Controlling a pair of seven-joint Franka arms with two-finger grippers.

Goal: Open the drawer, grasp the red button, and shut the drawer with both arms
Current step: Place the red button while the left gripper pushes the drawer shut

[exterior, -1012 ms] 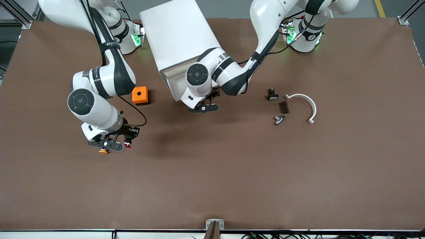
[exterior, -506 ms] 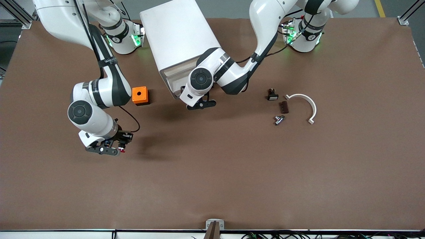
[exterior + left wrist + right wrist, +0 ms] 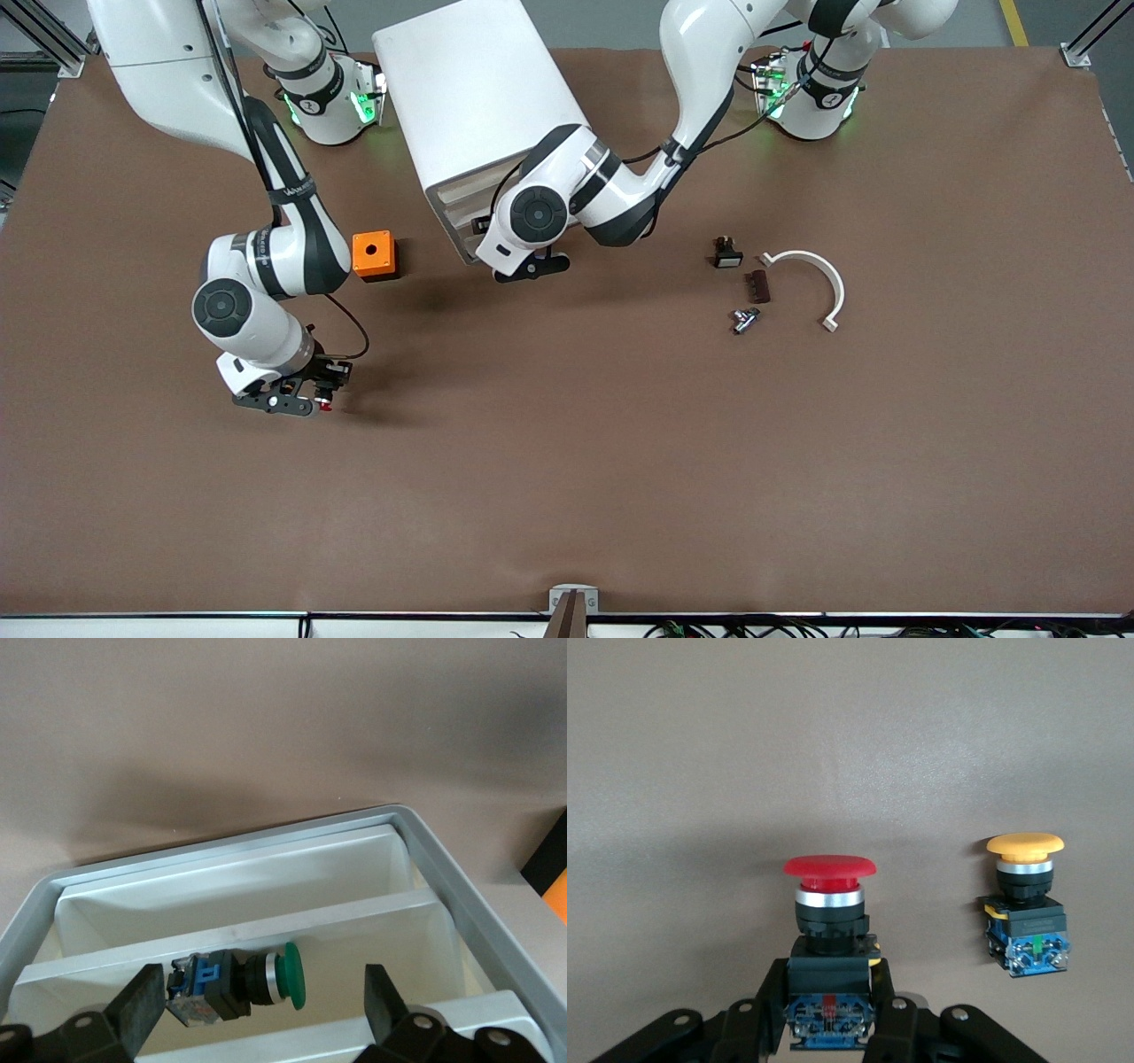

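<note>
The right gripper (image 3: 306, 400) hangs low over the brown worktop (image 3: 620, 461), toward the right arm's end and well in from the edges, its black fingers (image 3: 772, 1010) pinched on the blue-grey rear end of the small push-button with a red mushroom cap and black body (image 3: 830, 930). The red cap points sideways, along the worktop. Just beside it, in the right wrist view, lies a like push-button with a yellow-orange cap (image 3: 1025, 904), apart from the red one and not touched by the fingers; in the front view it is hidden under the gripper.

The left gripper (image 3: 529, 263) sits at the front of the white round-cornered cabinet (image 3: 474, 106), which stands near the edge of the worktop where the arm bases are. Its fingers (image 3: 142, 1005) are spread wide, both over the shallow white tray-like drawer (image 3: 266, 904), which stands pulled out. Inside the drawer lies a green-capped push-button with a blue and black body (image 3: 239, 979), on its side.

An orange cube with a round hole (image 3: 373, 254) stands between the cabinet and the right arm. Toward the left arm's end lie a curved white plastic arc (image 3: 819, 279), a small black block (image 3: 757, 286), a small black component (image 3: 726, 254) and a small metal fitting (image 3: 744, 319).
</note>
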